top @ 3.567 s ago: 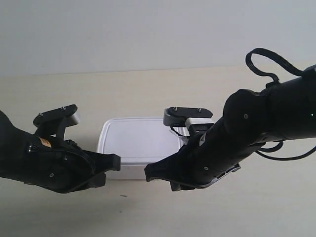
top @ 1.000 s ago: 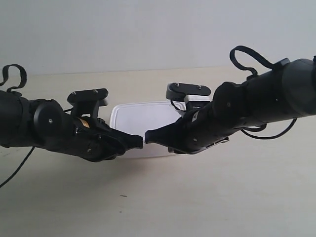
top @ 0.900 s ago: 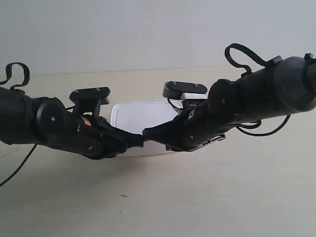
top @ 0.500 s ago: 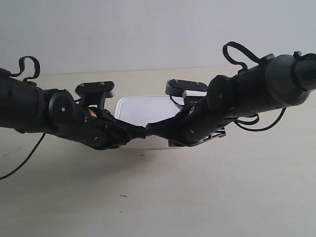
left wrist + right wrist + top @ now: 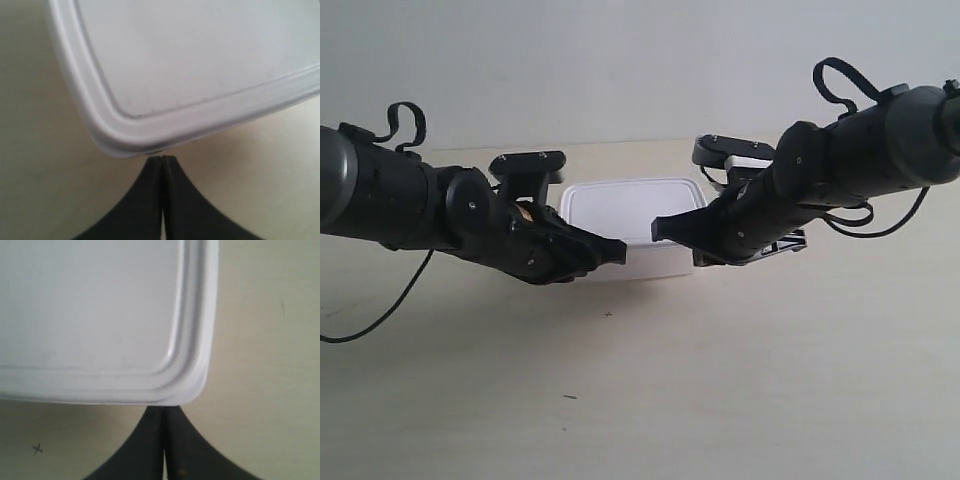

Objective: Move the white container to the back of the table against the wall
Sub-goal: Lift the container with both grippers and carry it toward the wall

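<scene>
The small white rectangular plastic container (image 5: 632, 205) slid farther back since the last frame. My left gripper (image 5: 162, 159) and right gripper (image 5: 164, 409), both pinched shut and empty, touch its near corners. It lies long side sideways on the cream wood-grain table (image 5: 720, 380), short of the plain grey-white wall (image 5: 620, 70).

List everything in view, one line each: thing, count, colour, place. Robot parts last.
white container: one, white, lid on, on the table between the two arms, short of the wall.
table: one, pale cream, under everything.
wall: one, pale grey-white, behind the table.
arm at the exterior view's left: one, black, reaching toward the container.
arm at the exterior view's right: one, black, likewise.
left claw: one, black, shut, tip at a container corner.
right claw: one, black, shut, tip at another corner.
</scene>
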You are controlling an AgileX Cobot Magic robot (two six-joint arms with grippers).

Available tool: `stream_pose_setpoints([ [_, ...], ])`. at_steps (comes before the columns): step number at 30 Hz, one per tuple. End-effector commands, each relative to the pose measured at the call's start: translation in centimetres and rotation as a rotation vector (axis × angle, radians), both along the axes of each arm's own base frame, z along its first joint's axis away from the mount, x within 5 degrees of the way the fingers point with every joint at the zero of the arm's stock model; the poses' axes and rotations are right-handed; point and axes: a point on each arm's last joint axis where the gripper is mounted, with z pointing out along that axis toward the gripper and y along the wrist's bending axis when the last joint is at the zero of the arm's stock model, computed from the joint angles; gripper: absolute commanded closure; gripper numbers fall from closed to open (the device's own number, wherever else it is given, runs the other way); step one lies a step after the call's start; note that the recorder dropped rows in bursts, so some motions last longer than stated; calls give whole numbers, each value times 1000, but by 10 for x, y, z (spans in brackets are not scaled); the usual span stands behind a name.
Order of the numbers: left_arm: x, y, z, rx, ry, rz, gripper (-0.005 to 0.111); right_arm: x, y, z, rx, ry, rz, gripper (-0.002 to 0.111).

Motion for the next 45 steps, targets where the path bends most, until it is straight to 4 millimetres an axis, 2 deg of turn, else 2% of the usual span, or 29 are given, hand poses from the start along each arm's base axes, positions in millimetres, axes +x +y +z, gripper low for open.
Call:
stream_pose_setpoints([
  [1,5,-1,-2,17,-13,-18,107,12,2,-1,-12,-17,20,108],
  [17,39,14,3,32,-70,10,107,29,8,-17,-11,-37,6,108],
  [30,54,9,-15,53,-59,-8,107,47,-21,-16,-16,-81,-65,108],
  [39,69,4,-16,63,-90,-25,107,68,-13,-15,-10,-89,-39,108],
  [45,83,13,-14,71,-109,-13,107,79,-8,-13,-2,-101,-32,108],
])
